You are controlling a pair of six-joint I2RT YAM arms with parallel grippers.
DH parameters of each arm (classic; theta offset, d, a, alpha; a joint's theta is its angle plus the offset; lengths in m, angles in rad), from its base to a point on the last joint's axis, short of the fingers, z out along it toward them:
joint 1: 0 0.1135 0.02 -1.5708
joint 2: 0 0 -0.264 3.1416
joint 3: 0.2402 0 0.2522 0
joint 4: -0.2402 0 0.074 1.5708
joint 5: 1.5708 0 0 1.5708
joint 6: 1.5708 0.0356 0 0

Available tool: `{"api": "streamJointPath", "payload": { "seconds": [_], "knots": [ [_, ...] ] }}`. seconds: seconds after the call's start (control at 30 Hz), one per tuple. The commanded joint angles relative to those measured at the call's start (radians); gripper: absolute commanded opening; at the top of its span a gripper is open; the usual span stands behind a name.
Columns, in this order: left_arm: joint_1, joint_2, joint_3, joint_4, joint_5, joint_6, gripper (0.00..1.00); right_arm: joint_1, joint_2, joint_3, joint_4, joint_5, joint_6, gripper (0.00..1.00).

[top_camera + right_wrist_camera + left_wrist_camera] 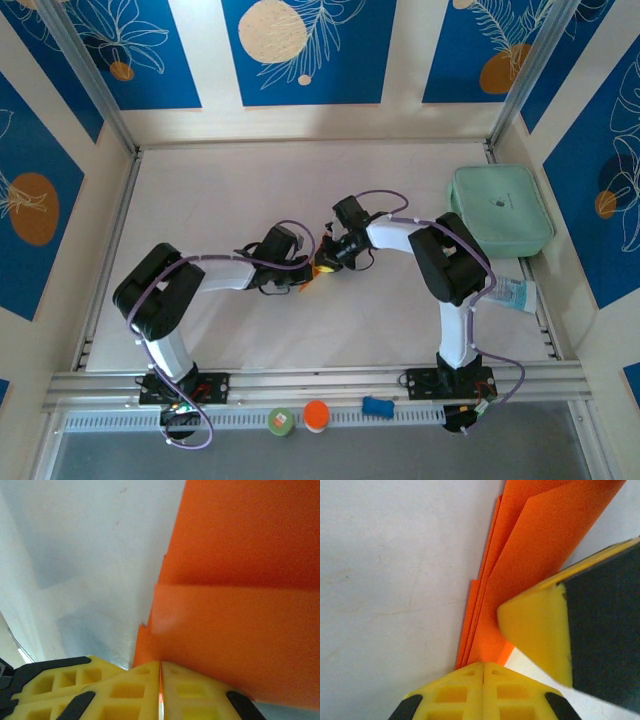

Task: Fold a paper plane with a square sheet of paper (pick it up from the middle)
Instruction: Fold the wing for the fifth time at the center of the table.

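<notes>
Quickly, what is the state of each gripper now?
Left gripper: closed, pinching the folded paper.
Right gripper: slightly open, at the same paper.

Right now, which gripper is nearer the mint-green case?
Right. The right gripper sits mid-table, left of the mint-green case in the top view, its tips against the folded orange paper. The left gripper is just farther left, its tips against the same paper.
</notes>
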Motion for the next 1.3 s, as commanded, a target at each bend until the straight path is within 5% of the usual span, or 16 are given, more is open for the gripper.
{"api": "streamJointPath", "payload": {
  "seconds": [0.0, 0.9, 1.27],
  "knots": [
    [0.006, 0.034, -0.014, -0.063, -0.005, 0.002, 0.00, -0.027, -0.034, -0.012, -0.007, 0.013, -0.001, 0.10],
    [0.007, 0.005, 0.039, -0.037, 0.090, 0.053, 0.06, -0.077, 0.070, 0.078, -0.108, 0.109, -0.095, 0.10],
    [0.008, 0.132, 0.189, -0.041, 0.042, 0.069, 0.06, -0.044, 0.075, 0.107, -0.178, 0.150, -0.064, 0.10]
  ]
}}
